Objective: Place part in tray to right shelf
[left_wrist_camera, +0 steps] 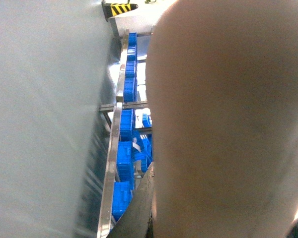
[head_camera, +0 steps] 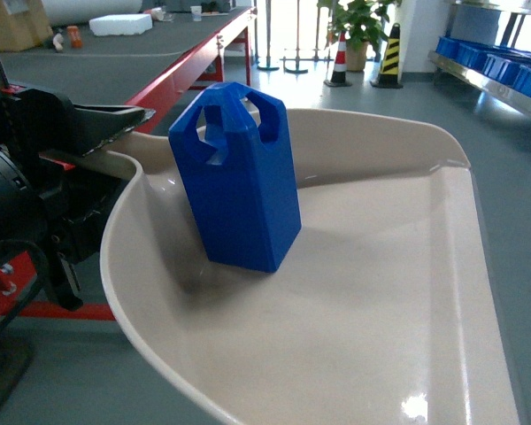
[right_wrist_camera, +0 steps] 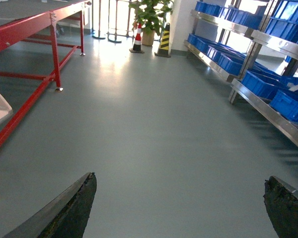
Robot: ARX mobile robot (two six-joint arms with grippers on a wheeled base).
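The part [head_camera: 237, 177] stands upright in the tray [head_camera: 398, 292], toward the curved back wall on my left-hand side, its base on the glossy floor and nothing bracing it. My left gripper [head_camera: 88, 133] carries the tray from that side; only dark hardware meeting the rim shows in the head view, and my left wrist camera is half blocked by the tray's beige underside, so I cannot tell whether those fingers are clenched on the handle, though I judge they must be since the tray rides off the ground. My right gripper [right_wrist_camera: 181, 208] is released and holds nothing, its two dark fingers [right_wrist_camera: 64, 210] spread wide over bare grey floor.

The right shelf [right_wrist_camera: 268, 114] lies ahead and to the right of my open fingers, well apart, with its blue crates [right_wrist_camera: 260, 82] along the steel rail.

The risk, as I judge it, is the part itself. It is tall on a narrow base and sits on slick plastic, so any jolt from the base or a tilt of the tray toward the flat front lip could tip it or send it sliding out the open end. A loose hold on the handle would let the tray sag and do the same. Approaching the rail, the wide lip could knock the steel edge.
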